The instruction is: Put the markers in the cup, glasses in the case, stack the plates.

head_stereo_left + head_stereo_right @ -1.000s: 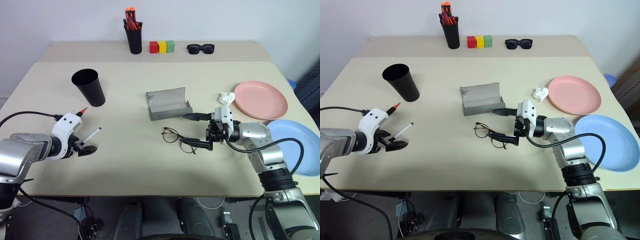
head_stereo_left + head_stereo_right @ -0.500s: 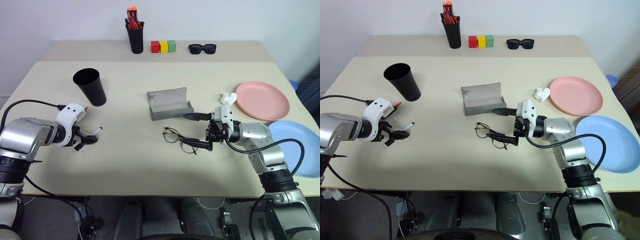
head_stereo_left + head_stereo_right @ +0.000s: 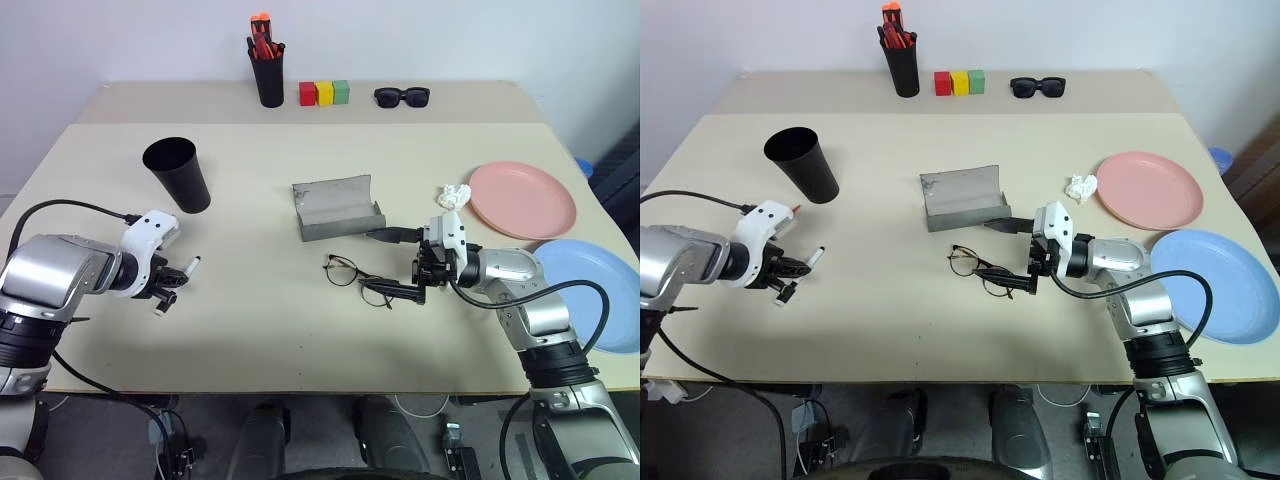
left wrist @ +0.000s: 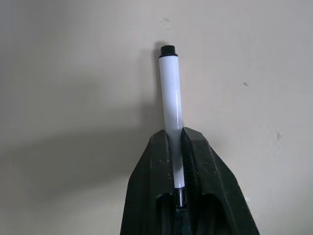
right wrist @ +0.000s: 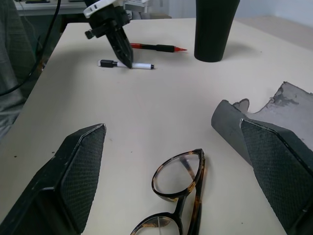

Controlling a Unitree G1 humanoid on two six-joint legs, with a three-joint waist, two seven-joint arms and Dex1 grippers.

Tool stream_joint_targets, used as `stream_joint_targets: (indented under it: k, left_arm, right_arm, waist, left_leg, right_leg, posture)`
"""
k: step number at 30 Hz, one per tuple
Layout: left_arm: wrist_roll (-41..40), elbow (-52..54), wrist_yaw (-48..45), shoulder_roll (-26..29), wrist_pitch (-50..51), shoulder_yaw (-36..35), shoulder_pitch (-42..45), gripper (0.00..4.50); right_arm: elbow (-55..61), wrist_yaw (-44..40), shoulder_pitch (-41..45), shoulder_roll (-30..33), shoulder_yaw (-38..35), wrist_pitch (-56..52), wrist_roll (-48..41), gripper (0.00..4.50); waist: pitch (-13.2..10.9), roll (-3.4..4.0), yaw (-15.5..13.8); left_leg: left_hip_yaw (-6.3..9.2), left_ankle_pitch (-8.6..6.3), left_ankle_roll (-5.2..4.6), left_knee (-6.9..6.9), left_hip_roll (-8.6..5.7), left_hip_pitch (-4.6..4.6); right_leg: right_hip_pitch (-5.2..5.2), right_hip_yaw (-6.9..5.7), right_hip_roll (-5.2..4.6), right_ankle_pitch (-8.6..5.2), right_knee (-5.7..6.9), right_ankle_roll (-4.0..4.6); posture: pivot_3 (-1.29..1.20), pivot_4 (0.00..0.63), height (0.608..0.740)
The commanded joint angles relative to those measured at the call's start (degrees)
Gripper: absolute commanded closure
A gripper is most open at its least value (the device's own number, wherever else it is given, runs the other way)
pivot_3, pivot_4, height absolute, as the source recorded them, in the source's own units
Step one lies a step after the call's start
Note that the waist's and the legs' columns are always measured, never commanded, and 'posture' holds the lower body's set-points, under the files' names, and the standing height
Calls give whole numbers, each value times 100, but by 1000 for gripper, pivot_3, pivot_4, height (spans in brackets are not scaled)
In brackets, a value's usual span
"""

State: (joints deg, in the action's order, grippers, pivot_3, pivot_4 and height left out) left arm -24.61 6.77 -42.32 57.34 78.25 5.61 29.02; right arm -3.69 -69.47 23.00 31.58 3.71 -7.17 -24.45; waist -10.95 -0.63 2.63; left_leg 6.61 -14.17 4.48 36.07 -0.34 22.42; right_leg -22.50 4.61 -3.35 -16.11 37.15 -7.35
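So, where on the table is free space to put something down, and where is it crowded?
Free: the wide patch between the black cup and the grey case, and the front middle strip below the glasses. Crowded: around the right gripper, case and glasses; the pink plate and blue plate fill the right edge.

White-barrelled marker [image 4: 170,112], black-capped, lies flat on the table [image 3: 250,330], pinched between the closed fingers of the left gripper [image 3: 790,272]; red-ended marker [image 5: 155,47] lies flat just beyond it, near the black tapered cup [image 3: 178,174], which stands upright, mouth up. Dark-framed glasses [image 3: 360,280], arms folded, lie lenses down in front of the grey case [image 3: 337,207], which lies open mid-table. Salmon pink plate [image 3: 522,199] and light blue plate [image 3: 595,291] lie unstacked, side by side at the table's right.
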Motion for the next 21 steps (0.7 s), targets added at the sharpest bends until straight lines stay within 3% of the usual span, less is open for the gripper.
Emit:
stream_joint_targets:
  k: [1, 8, 16, 19, 21]
  left_arm:
    - [-129, 312, 35, 51, 165, -277, -109, 4444]
    - [-427, 715, 294, -560, 111, -1118, -178, 4444]
    - [-468, 1394, 1557, -2384, -1792, -2581, 407, 4444]
    - [-29, 1153, 2520, -3015, -2954, -2867, 894, 4444]
    - [-184, 795, 2730, -3292, -3285, -3108, 1262, 4444]
  right_arm:
    - [0, 2, 122, -17, -140, 100, -42, 0]
    - [-125, -12, 204, -72, -111, 169, -14, 0]
    - [-402, -30, 434, -121, -131, 332, 57, 0]
    - [-645, -9, 583, -198, -136, 459, 108, 0]
    - [-838, 16, 705, -300, -127, 542, 132, 0]
  waist:
    - [0, 0, -2]
    - [-6, -11, -9]
    - [-11, -19, -26]
    - [-11, -21, -23]
    - [-11, -21, -11]
  left_leg:
    - [0, 0, 0, 0, 0, 0]
    - [1, 0, 0, 4, 0, 2]
    - [2, 5, 10, 6, -1, 3]
    - [3, 9, 15, 7, -2, 3]
    - [2, 10, 18, 6, -3, 2]
  right_leg:
    - [0, 0, 0, 0, 0, 0]
    - [1, 0, 0, 0, 0, 0]
    - [3, -2, -7, 1, -1, -1]
    - [4, -2, -9, 3, -2, -1]
    - [4, -2, -9, 3, -3, -2]
  posture:
    - [0, 150, 740]
    - [0, 150, 740]
    - [0, 150, 740]
    - [0, 150, 740]
    - [0, 150, 740]
